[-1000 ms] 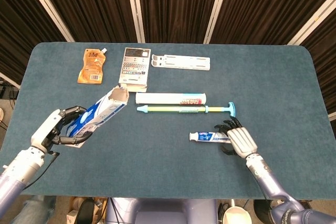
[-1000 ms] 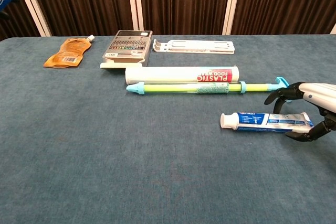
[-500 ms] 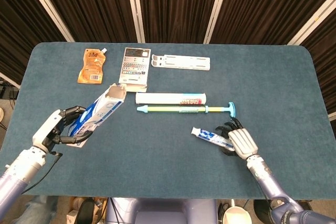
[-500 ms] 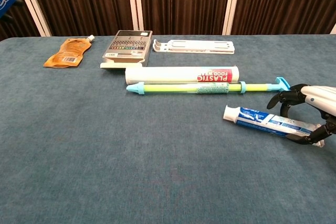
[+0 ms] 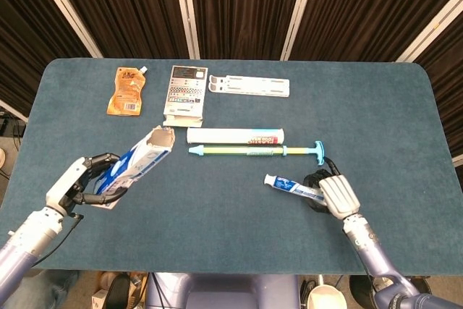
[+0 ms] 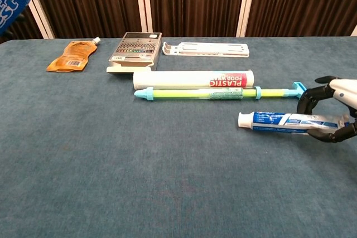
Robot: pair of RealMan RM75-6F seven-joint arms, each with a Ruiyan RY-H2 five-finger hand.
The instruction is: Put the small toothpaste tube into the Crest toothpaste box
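**Tube in the right hand, box in the left**

The surface [image 5: 405, 106] is a wide slab with rounded corners, covered in a matte teal, felt-like fabric. Next in size, the Crest toothpaste box [image 5: 137, 161] is a long blue-and-white carton; the left hand [image 5: 81, 184] wraps its fingers around the lower end, holding it tilted off the surface. Its torn-looking open mouth points up and to the right, toward the middle of the surface. In the chest view only a blue corner of it shows at top left. A white cylinder [image 6: 193, 78] printed "PLASTIC FOOD WRAP" lies flat, with a slim yellow-green rod [image 6: 217, 93] tipped in light blue just beside it. The small toothpaste tube [image 6: 285, 122], smooth, white and blue, lies nearly level with its white cap to the left; its writing is too small to read. The right hand [image 5: 334, 195] pinches its tail end between dark fingers.
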